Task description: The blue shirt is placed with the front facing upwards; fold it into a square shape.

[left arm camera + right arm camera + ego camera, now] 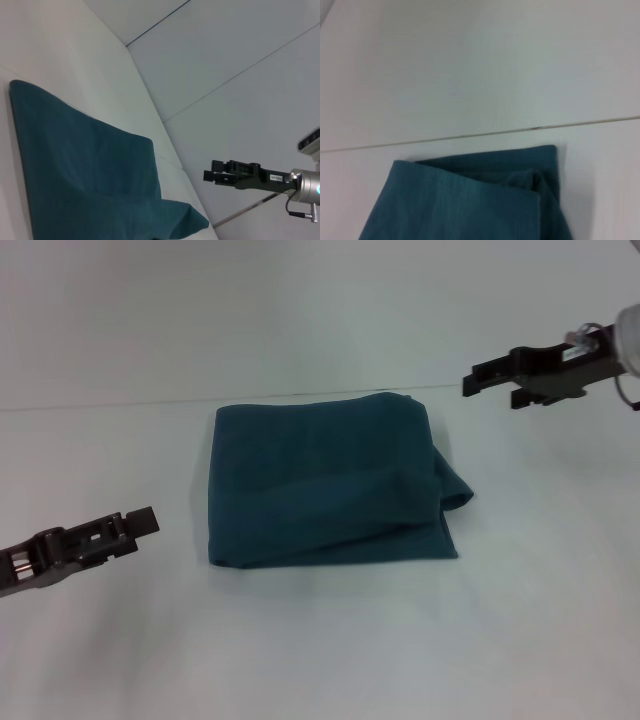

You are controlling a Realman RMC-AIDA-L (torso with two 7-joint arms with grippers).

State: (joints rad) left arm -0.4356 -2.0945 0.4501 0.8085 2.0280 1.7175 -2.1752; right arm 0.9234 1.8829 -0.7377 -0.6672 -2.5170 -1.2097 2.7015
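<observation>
Shirt [325,485] lies folded into a rough square on the table [520,640], between and apart from both empty grippers, left [148,522] and right [470,380], jaw gaps I cannot tell; one loose flap on the right gripper's side still needs tidying.

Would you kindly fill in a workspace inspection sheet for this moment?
Surface: white table, bare around the fabric.
Job's things: blue shirt folded into a rough square, one flap sticking out on the robot's right; print not visible.
Clutter: nothing seen.
Grippers: left gripper apart from the shirt, beside its left edge; right gripper raised past the far right corner. Both empty.
Cables: a thin one at the right wrist.
Surroundings: plain white wall.
</observation>
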